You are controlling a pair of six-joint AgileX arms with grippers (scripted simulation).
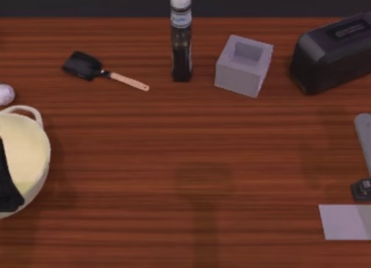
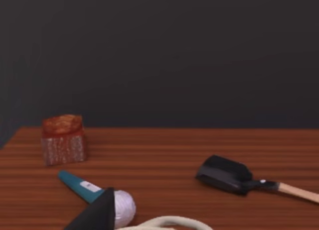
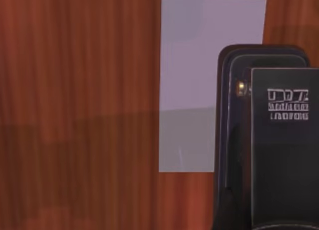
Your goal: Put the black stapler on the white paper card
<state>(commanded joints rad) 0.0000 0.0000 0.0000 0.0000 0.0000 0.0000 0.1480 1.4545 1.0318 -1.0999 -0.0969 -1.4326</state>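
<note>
The black stapler (image 3: 269, 140) fills the right side of the right wrist view and hangs above the table, overlapping one edge of the white paper card (image 3: 199, 65). In the top view the card (image 1: 346, 221) lies flat at the table's right front edge. Just behind it, a small dark piece of the stapler (image 1: 362, 189) shows under my right gripper (image 1: 364, 184), which is shut on it; the fingers themselves are hidden. My left gripper (image 1: 7, 184) is parked over the basket at the far left, open, with one dark finger (image 2: 94, 215) showing.
A cream basket (image 1: 36, 158) sits at the left edge beside a white-headed microphone (image 2: 122, 207) and a red-brown block (image 2: 63, 139). Along the back stand a black scoop (image 1: 87, 66), a dark bottle (image 1: 181, 42), a grey hollow cube (image 1: 244, 65) and a black boxy device (image 1: 331, 52).
</note>
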